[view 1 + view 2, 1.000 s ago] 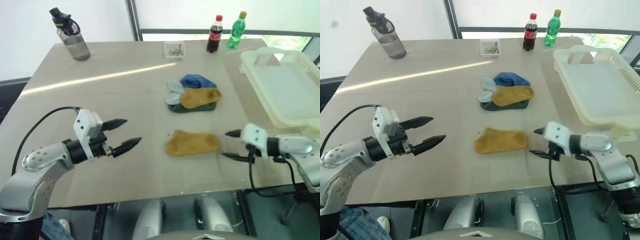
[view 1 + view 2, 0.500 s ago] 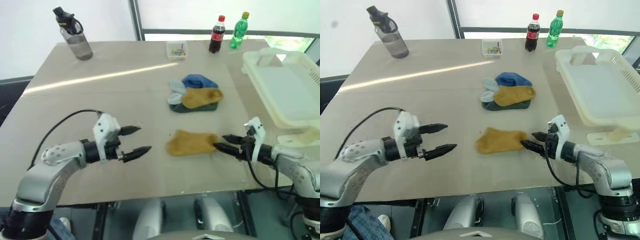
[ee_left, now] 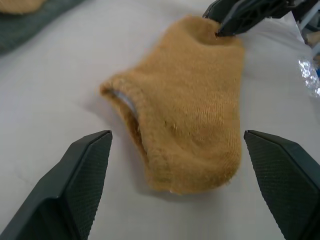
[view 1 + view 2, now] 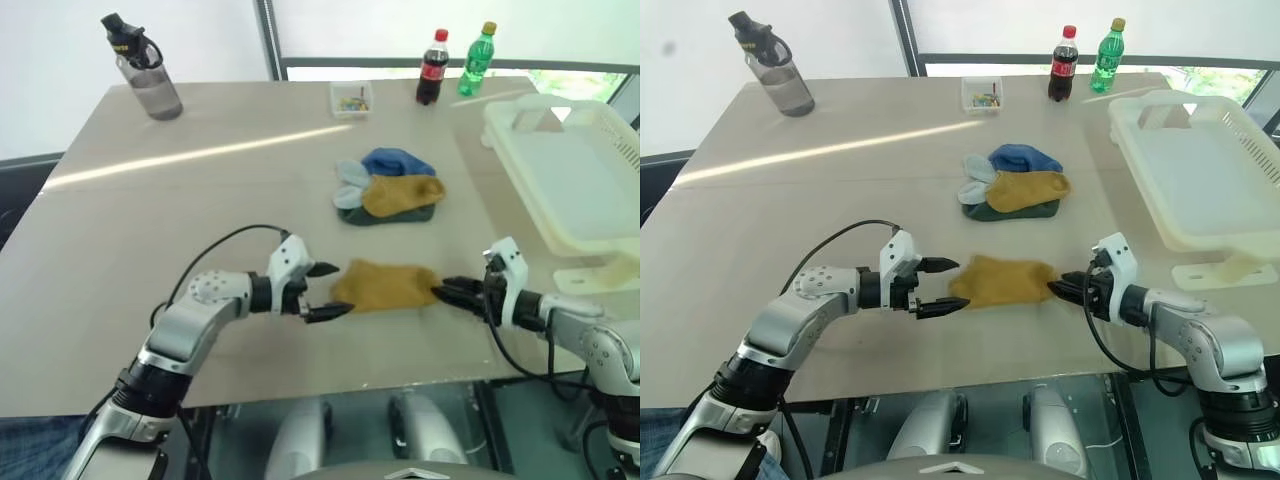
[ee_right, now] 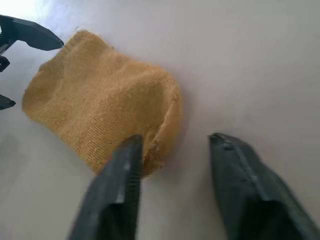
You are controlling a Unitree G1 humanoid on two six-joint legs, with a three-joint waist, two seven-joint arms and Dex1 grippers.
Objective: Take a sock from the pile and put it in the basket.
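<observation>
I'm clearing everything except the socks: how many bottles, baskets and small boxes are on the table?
Bottles: 3 (grey water bottle, cola bottle, green soda bottle)
Baskets: 1 (basket)
Boxes: 1 (clear box)
Total: 5

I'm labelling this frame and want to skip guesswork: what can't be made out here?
- Small clear box: contents too small, head views.
- Basket: right side cut off by the head views' edge.
- Dark green sock: mostly under the pile's yellow sock.
- Right hand: grip on the lone sock unclear, wrist views.
</observation>
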